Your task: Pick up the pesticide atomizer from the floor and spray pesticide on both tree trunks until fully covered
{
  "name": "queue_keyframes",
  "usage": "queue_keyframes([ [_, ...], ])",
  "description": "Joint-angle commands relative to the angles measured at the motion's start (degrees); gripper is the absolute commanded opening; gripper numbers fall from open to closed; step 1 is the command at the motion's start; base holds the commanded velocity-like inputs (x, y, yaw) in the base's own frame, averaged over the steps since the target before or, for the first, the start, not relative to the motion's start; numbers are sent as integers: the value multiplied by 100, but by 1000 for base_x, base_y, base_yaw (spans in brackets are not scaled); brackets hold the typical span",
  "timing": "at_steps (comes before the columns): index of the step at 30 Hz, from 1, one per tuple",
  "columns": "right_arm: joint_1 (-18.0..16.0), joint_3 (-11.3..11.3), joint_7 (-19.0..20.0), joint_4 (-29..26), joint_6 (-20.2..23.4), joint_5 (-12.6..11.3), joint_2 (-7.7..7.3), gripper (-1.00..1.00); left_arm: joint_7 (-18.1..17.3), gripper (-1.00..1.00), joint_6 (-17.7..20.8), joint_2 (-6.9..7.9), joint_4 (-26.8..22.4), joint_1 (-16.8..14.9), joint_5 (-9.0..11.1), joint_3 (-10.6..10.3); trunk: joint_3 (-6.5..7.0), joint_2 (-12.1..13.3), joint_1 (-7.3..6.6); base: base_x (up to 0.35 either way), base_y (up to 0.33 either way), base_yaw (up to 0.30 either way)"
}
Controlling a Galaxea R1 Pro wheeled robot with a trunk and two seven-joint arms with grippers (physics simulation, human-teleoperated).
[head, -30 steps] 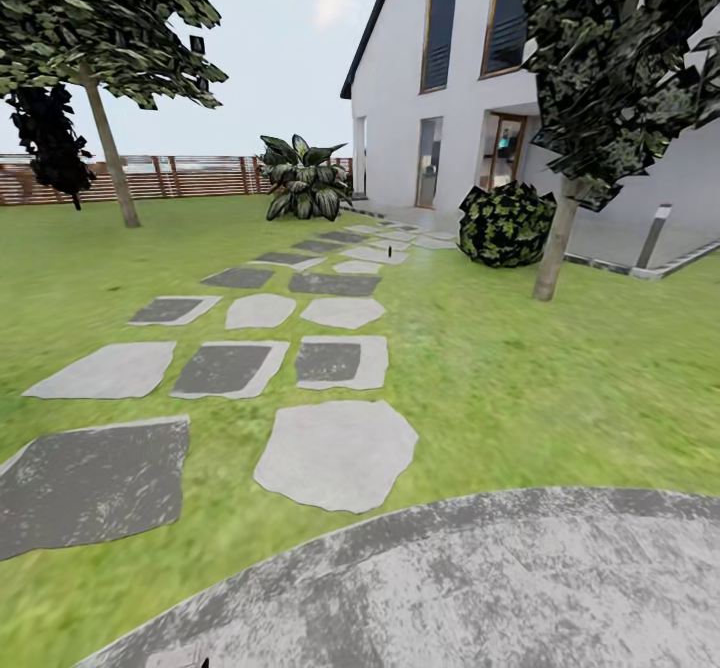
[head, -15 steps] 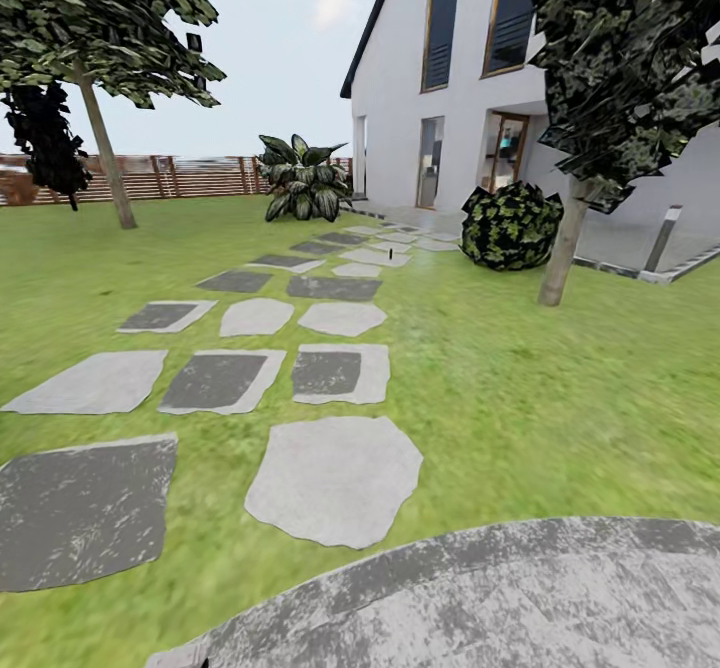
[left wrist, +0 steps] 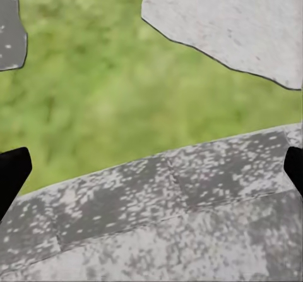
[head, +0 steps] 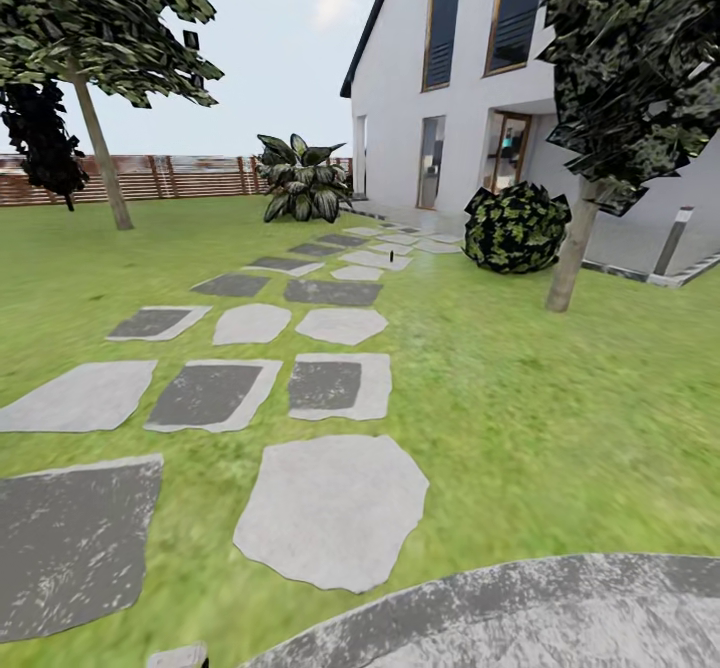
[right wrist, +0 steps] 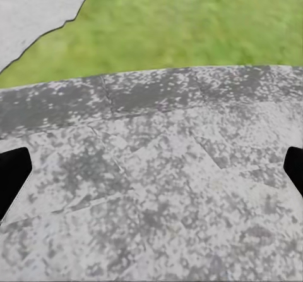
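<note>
Left gripper (left wrist: pixel 151 168), right gripper (right wrist: pixel 151 168) — spread wide, empty, above paving (right wrist: pixel 158 193); tree trunk (head: pixel 568 258) far ahead.

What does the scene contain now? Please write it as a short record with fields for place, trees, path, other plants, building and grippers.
place: garden lawn of green grass, brown slatted wooden fence behind
trees: one leaning grey-tan trunk far left; one grey-tan trunk right, beside the house
path: grey stepping stones leading toward the house; curved speckled grey paving nearest the camera
other plants: round dark leafy bush; broad-leaved plant
building: white house with tall windows
grippers: left gripper and right gripper open, empty, over the paving
</note>
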Motion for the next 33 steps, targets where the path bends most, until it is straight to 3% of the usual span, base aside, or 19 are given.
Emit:
queue_keyframes([
  [1, 0, -1, 0, 0, 0, 0, 0, 100, 0, 100, 0, 0, 0, 0, 0, 0, 0, 0, 0, 335, 0, 0],
  [21, 0, 3, 0, 0, 0, 0, 0, 100, 0, 100, 0, 0, 0, 0, -1, 0, 0, 0, 0, 335, 0, 2],
  [33, 0, 6, 0, 0, 0, 0, 0, 100, 0, 100, 0, 0, 0, 0, -1, 0, 0, 0, 0, 335, 0, 132],
])
